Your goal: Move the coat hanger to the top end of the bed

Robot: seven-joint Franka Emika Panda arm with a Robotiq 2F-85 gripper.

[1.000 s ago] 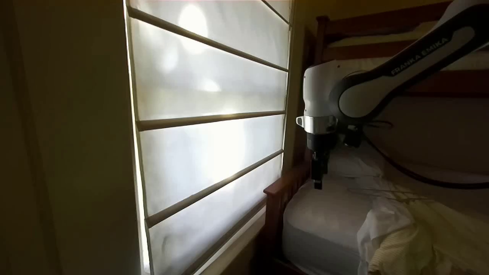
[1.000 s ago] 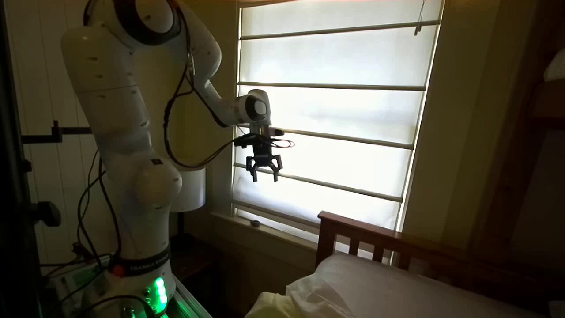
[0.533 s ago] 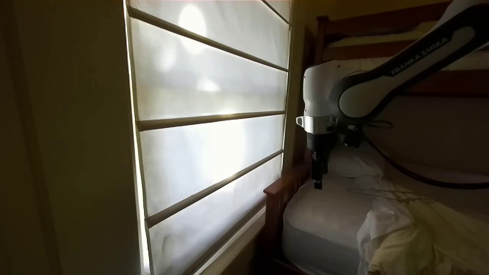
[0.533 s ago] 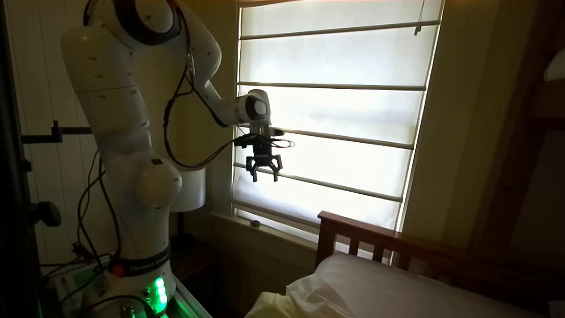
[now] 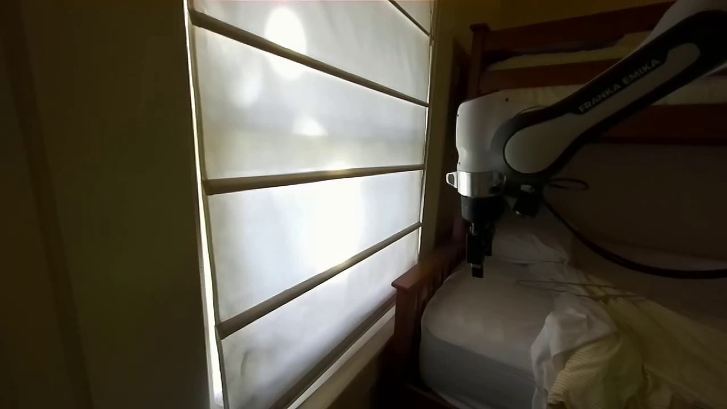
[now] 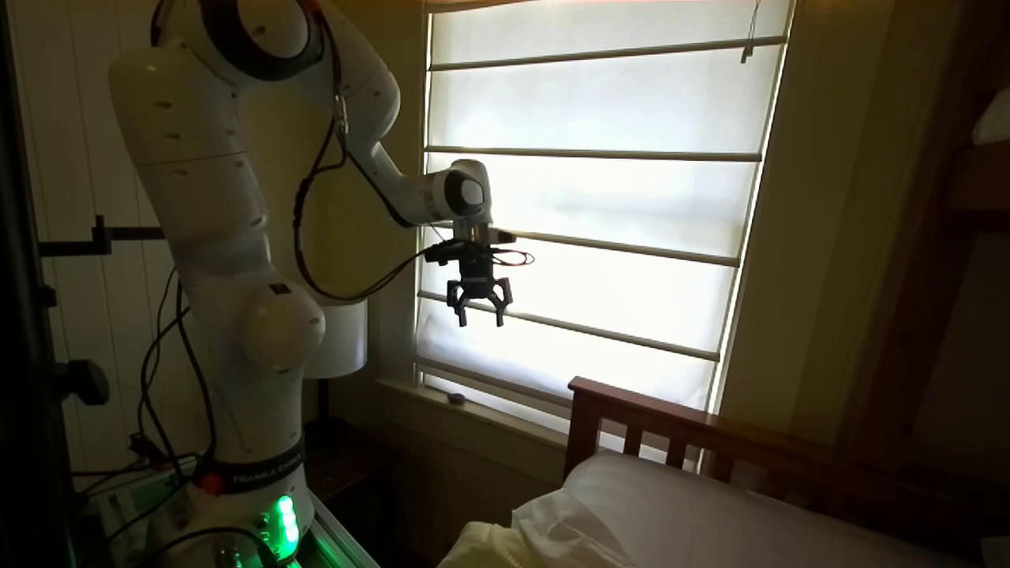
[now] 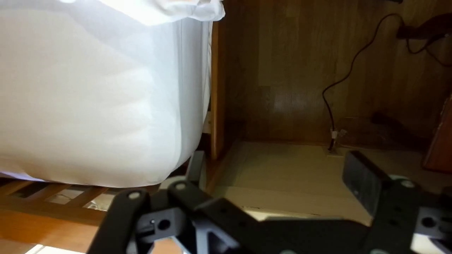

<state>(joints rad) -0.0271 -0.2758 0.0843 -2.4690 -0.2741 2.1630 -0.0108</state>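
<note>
A thin wire coat hanger (image 5: 568, 283) lies on the bed near the crumpled bedding in an exterior view; it is faint there and out of view elsewhere. The bed has a pale mattress (image 5: 483, 346), also seen in the wrist view (image 7: 88, 98), and a wooden end rail (image 6: 655, 414). My gripper (image 6: 480, 322) is open and empty, high in front of the window. In an exterior view the gripper (image 5: 477, 272) appears left of the hanger. In the wrist view the fingers (image 7: 277, 173) stand wide apart, over the gap beside the bed's edge.
White and yellowish bedding (image 5: 590, 346) is bunched on the bed. A pillow (image 5: 528, 244) lies farther back. The upper bunk (image 5: 568, 74) is above. A window with a blind (image 6: 584, 292) is behind the gripper. A lamp (image 6: 339, 339) stands beside the robot's base.
My arm and gripper have shifted slightly to the right in both exterior views, in the last half second. The gripper stays open. The hanger and bedding have not moved.
</note>
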